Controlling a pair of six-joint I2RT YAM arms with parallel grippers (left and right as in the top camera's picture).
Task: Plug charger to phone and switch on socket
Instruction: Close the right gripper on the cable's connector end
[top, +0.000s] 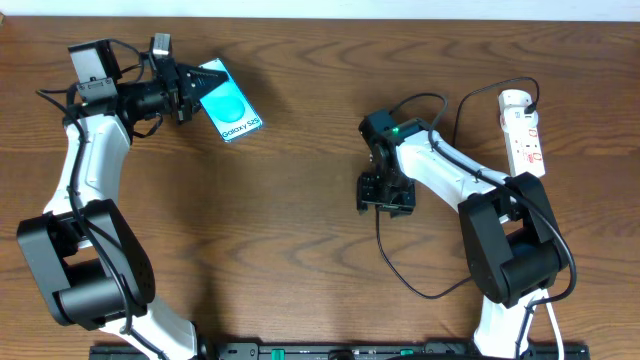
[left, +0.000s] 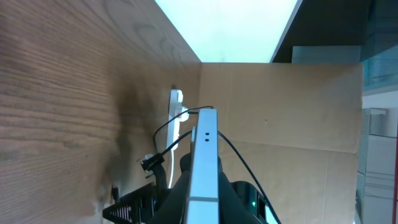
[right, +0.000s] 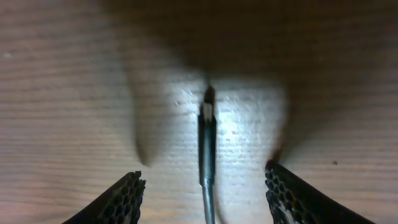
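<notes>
The left claw (top: 188, 92) is pinching the phone (top: 230, 103) by one end, well to the left of the socket (top: 525, 130). The right claw (top: 385, 197) hangs over the bench (top: 300, 220), left of the socket, its fingers spread. The charger (right: 207, 143) lies flat with its plug tip between those fingers, touching neither.

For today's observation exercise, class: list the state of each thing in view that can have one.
left end effector, shut on phone
phone, screen lit, held in left end effector
charger, plug tip lying on table, ungripped
right end effector, open, straddling plug tip
socket, on table, switch position unreadable
</notes>
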